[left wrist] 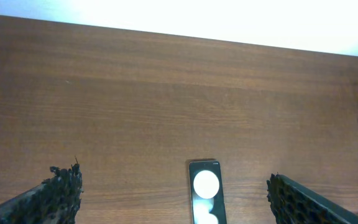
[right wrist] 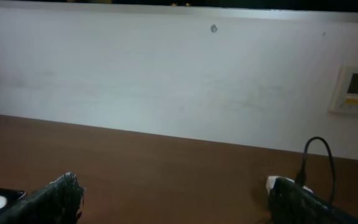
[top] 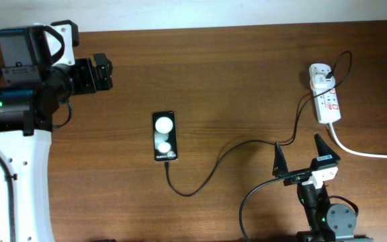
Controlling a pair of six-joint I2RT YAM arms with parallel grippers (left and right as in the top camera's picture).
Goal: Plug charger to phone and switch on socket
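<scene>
The black phone lies flat mid-table, showing two white round shapes; it also shows in the left wrist view. The thin black charger cable runs from the phone's near end, where its tip meets the phone, in a loop to the white adapter on the white socket strip at the far right. My left gripper is open and empty, far left of the phone. My right gripper is open and empty, near the front edge below the strip.
A thick white cord leaves the strip toward the right edge. The cable passes just beside my right gripper's left finger. A white wall with a small panel stands behind the table.
</scene>
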